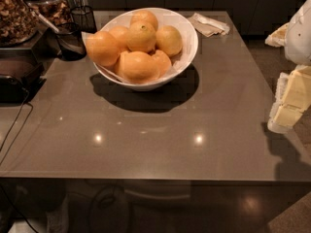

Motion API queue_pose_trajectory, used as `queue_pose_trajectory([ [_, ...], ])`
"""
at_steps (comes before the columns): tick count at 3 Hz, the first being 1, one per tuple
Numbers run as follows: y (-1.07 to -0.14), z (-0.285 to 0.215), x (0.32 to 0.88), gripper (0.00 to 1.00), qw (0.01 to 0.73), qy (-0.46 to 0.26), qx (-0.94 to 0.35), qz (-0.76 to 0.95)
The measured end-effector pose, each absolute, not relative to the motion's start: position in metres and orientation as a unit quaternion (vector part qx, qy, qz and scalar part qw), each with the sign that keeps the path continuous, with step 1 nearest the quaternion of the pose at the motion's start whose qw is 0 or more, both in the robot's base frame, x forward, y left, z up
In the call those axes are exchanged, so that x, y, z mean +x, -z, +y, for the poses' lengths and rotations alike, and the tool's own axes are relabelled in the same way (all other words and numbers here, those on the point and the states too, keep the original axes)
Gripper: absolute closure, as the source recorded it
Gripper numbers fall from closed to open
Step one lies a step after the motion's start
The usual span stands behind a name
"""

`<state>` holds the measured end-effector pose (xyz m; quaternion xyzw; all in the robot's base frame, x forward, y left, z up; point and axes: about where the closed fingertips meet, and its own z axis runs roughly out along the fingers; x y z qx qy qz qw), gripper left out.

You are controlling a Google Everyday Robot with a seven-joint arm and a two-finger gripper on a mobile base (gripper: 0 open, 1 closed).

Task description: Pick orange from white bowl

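While the white bowl (191, 39) sits toward the far side of the grey desk (160, 144), you find the pincer (286, 105) at the desk's right edge, well apart from the bowl. It is released, wide open. The orange (141, 37) lies on top of the heap in the bowl, its small dark dimple turned upward, and it touches the fruit around it. One orange on the left bulges over the rim. Just left of the bowl you see a dark wire cup (83, 16) and a black holder (71, 42). A crumpled paper napkin (210, 24) lies behind the bowl to the right, and a jar of dried bits (14, 14) stands in the far left corner.
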<state>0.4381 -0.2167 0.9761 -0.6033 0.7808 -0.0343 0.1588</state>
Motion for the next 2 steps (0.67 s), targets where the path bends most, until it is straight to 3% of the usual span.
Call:
queue_pose_trajectory([
  [2,-0.9786,-0.2098,0.4456,0.0,0.151,0.027,-0.597,0.787],
])
